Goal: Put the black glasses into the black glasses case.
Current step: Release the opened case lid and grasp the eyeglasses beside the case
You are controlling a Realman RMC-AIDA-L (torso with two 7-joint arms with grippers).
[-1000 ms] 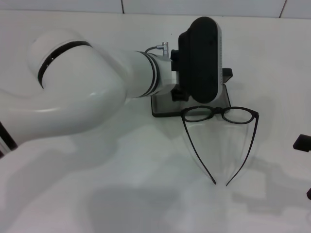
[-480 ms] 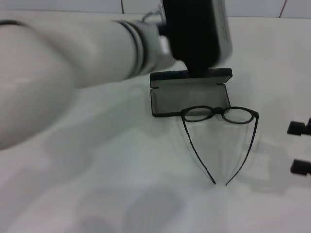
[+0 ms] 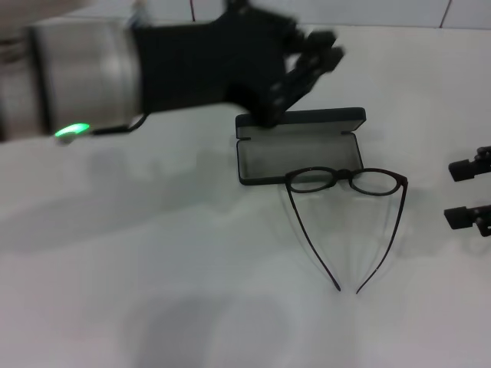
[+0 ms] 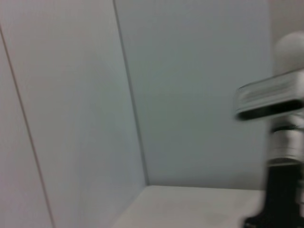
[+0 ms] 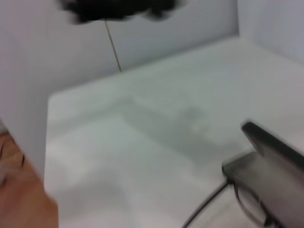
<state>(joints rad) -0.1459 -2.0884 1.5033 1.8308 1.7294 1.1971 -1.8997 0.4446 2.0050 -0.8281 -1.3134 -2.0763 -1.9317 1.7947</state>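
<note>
From the head view, we are seeing the black glasses case [image 3: 299,147] lying open on the white worktop [image 3: 153,291], its grey lining facing up and its lid standing at the far edge. The black glasses [image 3: 347,182] are resting outside it, their front touching or just overlapping the case's near rim, their temple arms unfolded and reaching back toward us. Our left tool [image 3: 311,57] is hanging above the case's far left corner, blurred, so we cannot tell how its fingers are set; it is carrying nothing we can make out. Our right tool [image 3: 469,193] is showing only as two dark fingertips at the picture's right edge, standing wide apart and empty, with the glasses well off to its left. We judge the task barely begun: the case is open, but the glasses are not yet picked up or placed inside.

The left wrist view is showing only pale wall panels, a strip of worktop and part of the right arm [image 4: 280,142]; neither task thing is appearing here.

The right wrist view is adding a low, close look: the case [image 5: 266,166] and one lens of the glasses [image 5: 247,202] are sitting ahead of the right tool, with the left tool [image 5: 118,8] a dark smear beyond.
</note>
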